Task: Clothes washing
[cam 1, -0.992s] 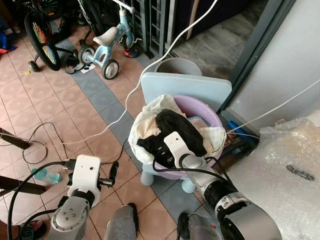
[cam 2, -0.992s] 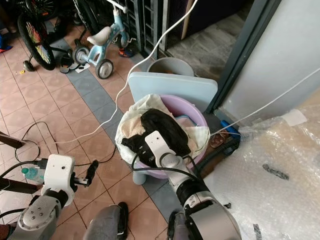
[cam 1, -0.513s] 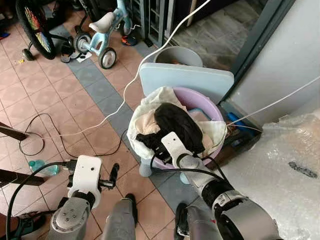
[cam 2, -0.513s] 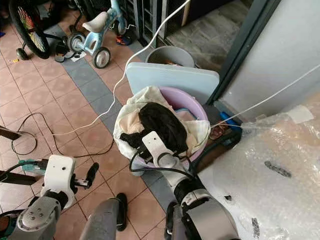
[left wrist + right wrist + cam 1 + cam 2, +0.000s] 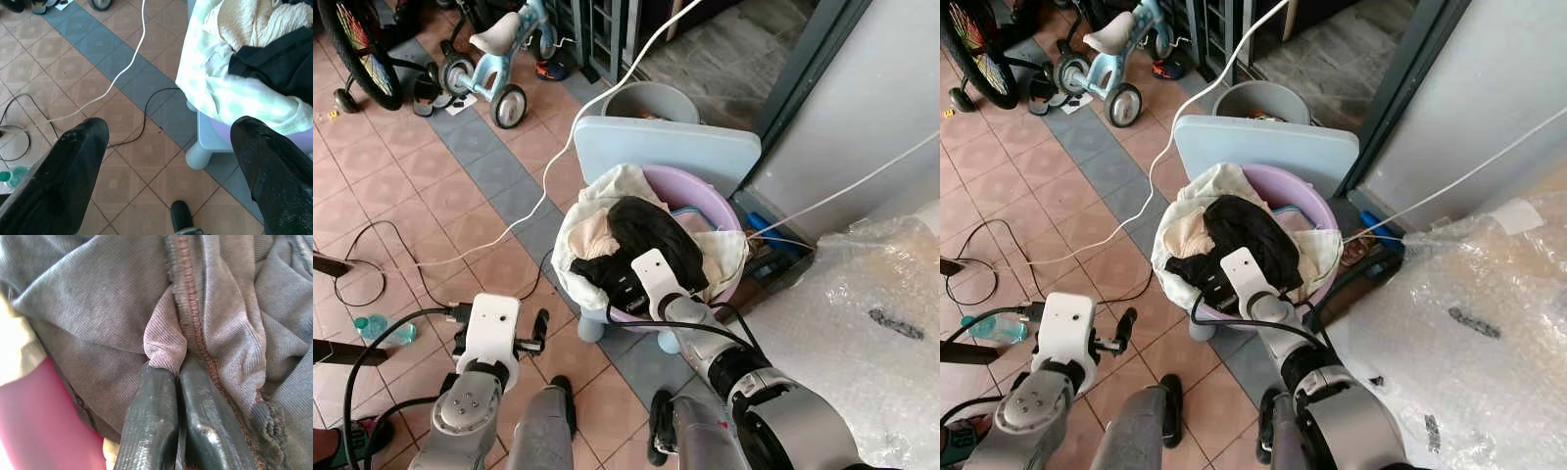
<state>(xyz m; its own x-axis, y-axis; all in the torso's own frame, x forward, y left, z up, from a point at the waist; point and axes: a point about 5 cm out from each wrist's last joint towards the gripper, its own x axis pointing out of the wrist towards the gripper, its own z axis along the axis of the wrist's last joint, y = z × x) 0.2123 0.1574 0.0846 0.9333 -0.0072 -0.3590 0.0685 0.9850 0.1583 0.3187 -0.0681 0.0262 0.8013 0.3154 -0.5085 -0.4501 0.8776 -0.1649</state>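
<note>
Still pinched on one black garment (image 5: 651,235), right gripper (image 5: 177,377); left gripper (image 5: 166,161) gapes, empty.

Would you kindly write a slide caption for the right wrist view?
Right gripper shut, pinching a fold of the dark garment at its stitched seam.

A basin (image 5: 705,201) of clothes (image 5: 651,240) sits on a stool (image 5: 671,157) directly ahead of the right gripper (image 5: 177,377), whose fingertips pinch a fold of the top garment. A bucket (image 5: 651,101) stands behind the stool; the left gripper (image 5: 168,147) hangs over the floor (image 5: 440,196) beside it.
</note>
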